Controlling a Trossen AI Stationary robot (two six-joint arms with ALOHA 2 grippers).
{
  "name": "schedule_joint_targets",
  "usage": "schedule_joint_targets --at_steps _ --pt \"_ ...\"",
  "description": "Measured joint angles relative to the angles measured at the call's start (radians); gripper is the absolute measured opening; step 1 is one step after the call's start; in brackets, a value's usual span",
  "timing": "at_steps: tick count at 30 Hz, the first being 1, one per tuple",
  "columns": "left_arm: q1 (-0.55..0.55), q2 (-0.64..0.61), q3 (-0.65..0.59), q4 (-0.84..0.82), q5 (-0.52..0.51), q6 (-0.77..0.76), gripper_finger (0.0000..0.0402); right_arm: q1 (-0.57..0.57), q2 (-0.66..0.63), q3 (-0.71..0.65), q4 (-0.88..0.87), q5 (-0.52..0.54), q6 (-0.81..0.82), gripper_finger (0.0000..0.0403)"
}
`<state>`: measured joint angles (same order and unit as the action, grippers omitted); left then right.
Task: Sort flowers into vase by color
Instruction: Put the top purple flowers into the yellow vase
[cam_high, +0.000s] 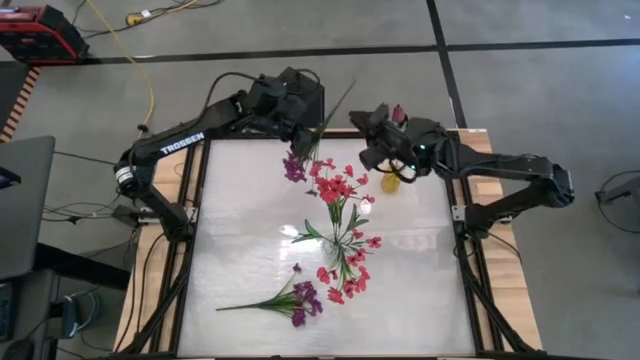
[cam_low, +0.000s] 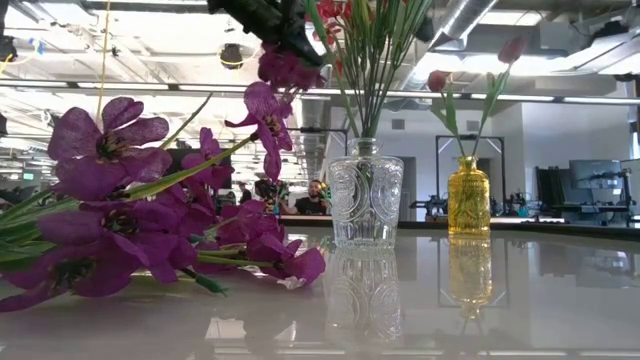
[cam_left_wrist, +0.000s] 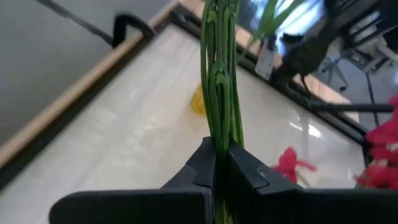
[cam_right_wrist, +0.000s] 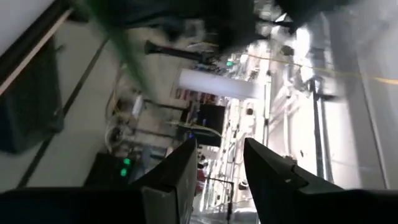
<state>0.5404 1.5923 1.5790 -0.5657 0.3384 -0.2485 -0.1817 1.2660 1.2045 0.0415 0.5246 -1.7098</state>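
Care matters now: our left gripper (cam_left_wrist: 217, 163), clamped on the purple stem (cam_high: 296, 165) above the table's far edge, should stay upright, while our right gripper (cam_right_wrist: 219, 163) moves, fingers apart, empty, near the yellow vase (cam_high: 389, 183).

a glossy white worktop (cam_high: 240, 230) fills the view. the left pincer (cam_high: 303, 143) sits at its far edge, with a purple blossom cluster on green stalks (cam_high: 294, 166) at it. the right pincer (cam_high: 372, 143) moves just beside a small yellow glass vase (cam_high: 390, 182). red-pink blossoms (cam_high: 338, 225) crowd the middle; another purple stem (cam_high: 290, 299) lies near the front.
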Motion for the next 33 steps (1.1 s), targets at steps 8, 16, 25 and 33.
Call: schedule_joint_targets --at_steps 8,16,25,33 --pt "0.000 -0.002 0.029 -0.004 -0.011 -0.018 0.0002 -0.057 0.121 -0.001 0.081 -0.001 -0.173 0.0156" --pt "0.000 -0.002 0.021 -0.051 -0.032 -0.012 0.0002 -0.067 0.240 -0.002 0.223 -0.003 -0.323 0.0156" --pt "0.000 -0.002 0.021 -0.075 -0.037 0.044 0.0002 -0.112 0.294 -0.001 0.290 -0.003 -0.367 0.0154" --pt "0.000 -0.002 0.020 -0.075 -0.055 0.110 0.0002 -0.121 0.293 -0.001 0.285 -0.005 -0.345 0.0099"
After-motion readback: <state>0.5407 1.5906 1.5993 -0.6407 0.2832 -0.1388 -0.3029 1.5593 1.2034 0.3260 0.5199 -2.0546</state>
